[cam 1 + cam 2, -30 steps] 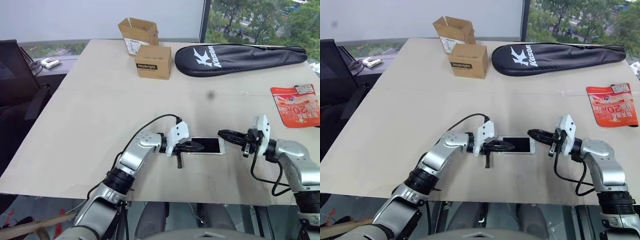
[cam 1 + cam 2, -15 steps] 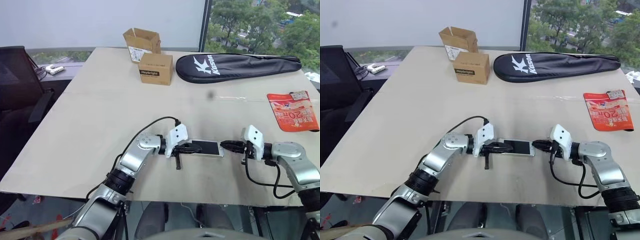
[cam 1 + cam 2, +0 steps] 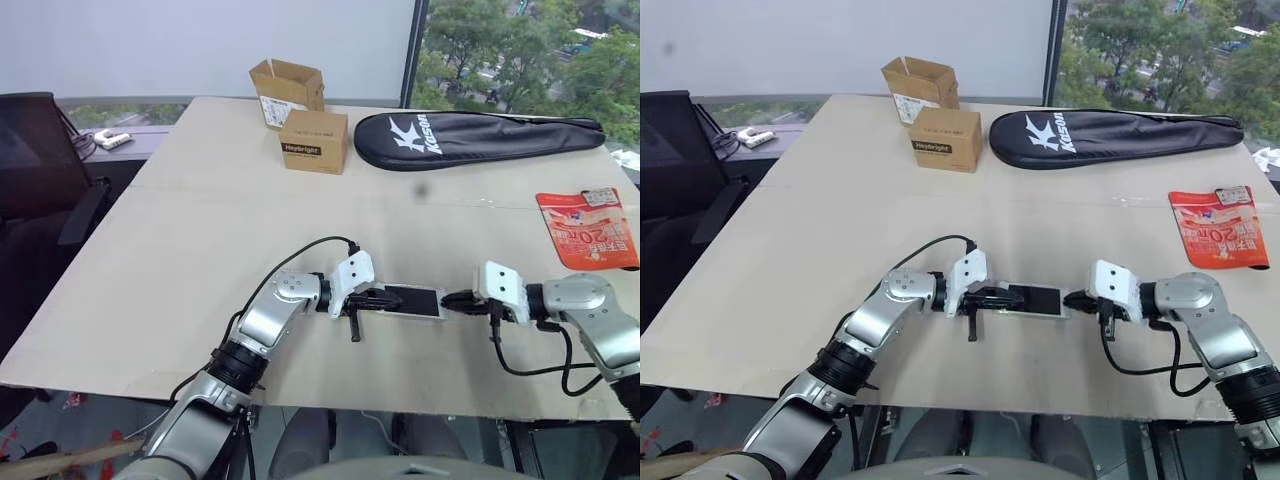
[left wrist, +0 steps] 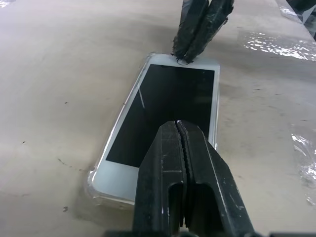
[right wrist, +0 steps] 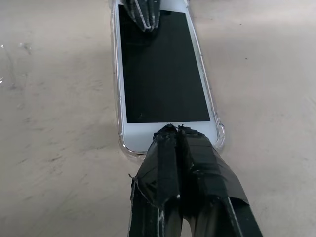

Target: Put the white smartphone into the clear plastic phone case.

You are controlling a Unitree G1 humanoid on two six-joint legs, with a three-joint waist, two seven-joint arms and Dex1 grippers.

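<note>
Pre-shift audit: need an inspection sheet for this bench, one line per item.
Surface: tan table, flat, two boards joined.
Job's things: white smartphone lies screen up in clear plastic phone case.
Clutter: two cardboard boxes, black racket bag, orange-red packet.
Hands: left hand shut, over the phone's one end; right hand shut, tip at the other end.
Cables: black cable loops over each wrist.
Surroundings: window, trees, black chair.

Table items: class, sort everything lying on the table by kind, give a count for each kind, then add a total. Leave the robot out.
Cardboard boxes: 2 (open box, closed box)
Racket bags: 1 (black bag)
Printed packets: 1 (orange-red packet)
Smartphones: 1 (white smartphone)
Phone cases: 1 (clear plastic phone case, around the phone)
Total: 6
</note>
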